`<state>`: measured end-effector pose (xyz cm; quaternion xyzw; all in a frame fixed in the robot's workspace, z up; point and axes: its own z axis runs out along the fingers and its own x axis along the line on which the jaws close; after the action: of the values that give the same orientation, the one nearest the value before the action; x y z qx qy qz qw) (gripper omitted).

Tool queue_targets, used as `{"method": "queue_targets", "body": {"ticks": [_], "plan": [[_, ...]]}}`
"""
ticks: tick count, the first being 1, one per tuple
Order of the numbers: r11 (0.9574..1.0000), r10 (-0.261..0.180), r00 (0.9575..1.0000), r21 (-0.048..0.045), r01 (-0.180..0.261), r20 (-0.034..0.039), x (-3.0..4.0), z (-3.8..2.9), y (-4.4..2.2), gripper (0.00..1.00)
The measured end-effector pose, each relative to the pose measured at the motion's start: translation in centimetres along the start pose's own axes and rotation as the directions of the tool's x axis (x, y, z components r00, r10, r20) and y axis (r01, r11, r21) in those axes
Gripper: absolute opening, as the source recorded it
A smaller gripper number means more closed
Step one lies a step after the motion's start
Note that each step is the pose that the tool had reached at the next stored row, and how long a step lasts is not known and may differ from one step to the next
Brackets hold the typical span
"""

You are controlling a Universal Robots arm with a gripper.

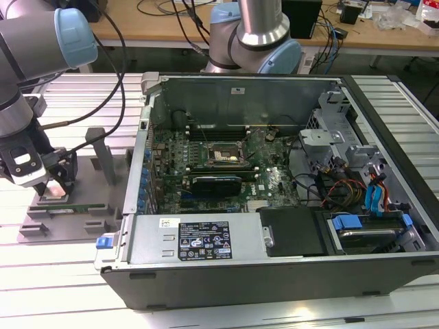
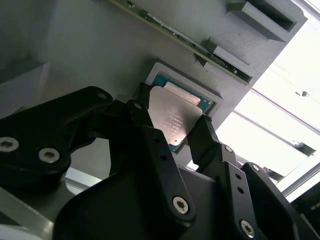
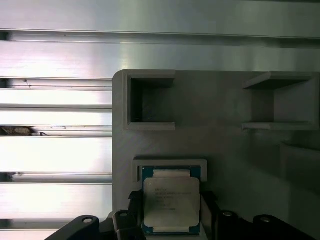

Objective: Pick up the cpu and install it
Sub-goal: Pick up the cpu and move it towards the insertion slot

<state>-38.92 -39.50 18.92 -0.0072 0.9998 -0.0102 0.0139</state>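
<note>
The cpu (image 3: 171, 200), a silvery square plate with a thin green rim, lies flat in the shallow recess of a grey holder block (image 3: 225, 110). In both wrist views my gripper (image 2: 172, 125) straddles it, and its black fingers (image 2: 202, 135) press on two opposite edges. In the exterior view my gripper (image 1: 53, 184) hangs low over that block (image 1: 82, 219) at the exterior view's left, beside the open computer case, and covers most of the chip. The dark square socket (image 1: 225, 156) with its metal frame sits on the green board inside the case.
The open computer case (image 1: 274, 253) has tall metal walls between the holder and the socket. A long black expansion card (image 1: 218, 184) lies just in front of the socket. Cables and drive bays (image 1: 357, 192) crowd the case's right. A second arm's base (image 1: 254, 34) stands behind.
</note>
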Motion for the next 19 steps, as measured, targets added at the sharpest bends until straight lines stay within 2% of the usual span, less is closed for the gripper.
{"method": "queue_targets", "body": {"ticks": [5, 19], "plan": [[1.0000, 0.000, 1.0000, -0.0002, 0.000, 0.0003, 0.00, -0.08, 0.00, 0.55], [1.0000, 0.000, 1.0000, -0.0001, 0.000, 0.0000, -0.06, -2.05, -0.04, 0.55]]}}
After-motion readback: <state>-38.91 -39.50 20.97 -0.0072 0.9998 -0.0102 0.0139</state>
